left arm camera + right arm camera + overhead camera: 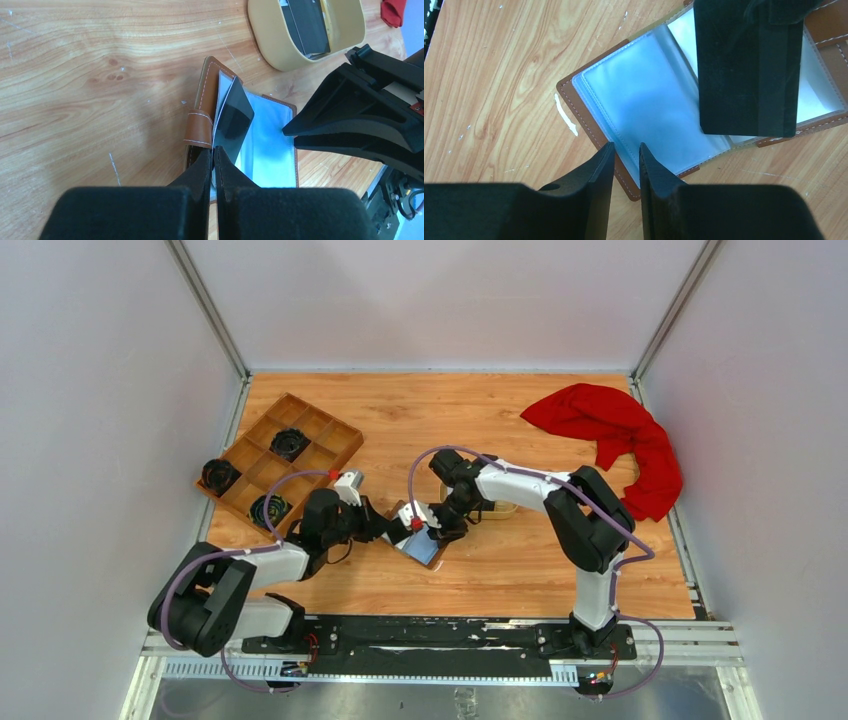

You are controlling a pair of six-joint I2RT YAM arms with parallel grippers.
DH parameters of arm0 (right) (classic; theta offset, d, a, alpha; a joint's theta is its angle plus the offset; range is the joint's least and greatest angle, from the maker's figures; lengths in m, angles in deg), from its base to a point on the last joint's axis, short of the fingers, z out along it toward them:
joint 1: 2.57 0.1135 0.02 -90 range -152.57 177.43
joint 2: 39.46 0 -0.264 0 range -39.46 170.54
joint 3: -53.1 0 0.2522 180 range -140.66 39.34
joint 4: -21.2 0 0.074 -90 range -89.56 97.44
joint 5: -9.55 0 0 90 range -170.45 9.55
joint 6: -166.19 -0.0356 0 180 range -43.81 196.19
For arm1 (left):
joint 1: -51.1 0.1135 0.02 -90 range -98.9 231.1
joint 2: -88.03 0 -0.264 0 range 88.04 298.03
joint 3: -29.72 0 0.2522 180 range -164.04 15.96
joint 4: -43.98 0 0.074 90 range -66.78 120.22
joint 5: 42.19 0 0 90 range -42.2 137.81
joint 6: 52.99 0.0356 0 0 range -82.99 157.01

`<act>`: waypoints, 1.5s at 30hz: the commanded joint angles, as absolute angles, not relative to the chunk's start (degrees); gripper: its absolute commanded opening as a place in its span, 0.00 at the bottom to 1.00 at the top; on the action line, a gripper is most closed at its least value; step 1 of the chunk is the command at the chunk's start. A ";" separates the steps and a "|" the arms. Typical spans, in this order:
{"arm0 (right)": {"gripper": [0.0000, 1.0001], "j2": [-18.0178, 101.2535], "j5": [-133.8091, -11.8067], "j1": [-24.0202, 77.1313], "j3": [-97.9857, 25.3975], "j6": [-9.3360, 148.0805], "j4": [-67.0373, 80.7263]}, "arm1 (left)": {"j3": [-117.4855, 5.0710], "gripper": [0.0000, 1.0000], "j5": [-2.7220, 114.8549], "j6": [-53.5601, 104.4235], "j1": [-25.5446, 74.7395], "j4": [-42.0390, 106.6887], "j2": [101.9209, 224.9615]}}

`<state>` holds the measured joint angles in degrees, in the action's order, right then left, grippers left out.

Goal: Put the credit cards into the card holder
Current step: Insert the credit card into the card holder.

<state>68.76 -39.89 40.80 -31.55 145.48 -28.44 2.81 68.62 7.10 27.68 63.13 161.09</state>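
The brown card holder [422,546] lies open on the table between both grippers, its grey-clear pockets facing up [649,110]. My left gripper [214,152] is shut on the lower edge of a black credit card [235,117], which stands tilted against a raised pocket leaf above the holder [270,150]. My right gripper [626,147] is slightly open, with its tips over the holder's near edge. It holds nothing. More cards [307,25], a dark one and a whitish one, lie in the oval tan dish [265,35].
A wooden compartment tray [285,455] with black round parts stands at the back left. A red cloth [615,435] lies at the back right. The right arm [530,485] covers most of the tan dish in the top view.
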 commanded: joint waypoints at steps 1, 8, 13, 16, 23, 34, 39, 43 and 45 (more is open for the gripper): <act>0.27 70.97 -43.66 42.67 -31.49 147.12 -29.65 | 4.37 0.00 69.31 6.30 27.25 59.66 163.09; 0.26 71.11 -44.09 42.80 -31.06 147.07 -29.60 | 4.41 0.00 68.63 5.00 27.01 59.16 162.92; 0.26 71.12 -44.31 42.93 -31.23 146.97 -29.63 | 1.58 0.00 65.70 8.78 26.88 51.18 158.34; 0.26 71.11 -44.19 42.96 -31.31 146.91 -29.65 | -0.79 0.00 64.76 11.31 26.31 46.16 156.95; 0.27 71.46 -41.83 42.62 -33.00 143.51 -30.47 | -3.75 0.00 63.05 13.45 23.36 42.28 158.09; 0.33 74.20 -23.57 36.20 -44.84 132.63 -37.71 | -3.11 0.00 61.50 14.50 23.06 42.31 158.42; 0.32 78.75 -20.17 35.77 -52.93 125.41 -37.30 | -3.07 0.00 61.43 14.82 23.06 42.26 158.05; 0.25 83.43 -21.36 35.78 -59.08 119.00 -35.25 | -3.02 0.00 61.63 14.95 23.06 42.26 157.71; 0.20 85.03 -22.51 35.86 -60.60 117.26 -34.06 | -2.81 0.00 61.72 14.87 23.06 42.26 157.37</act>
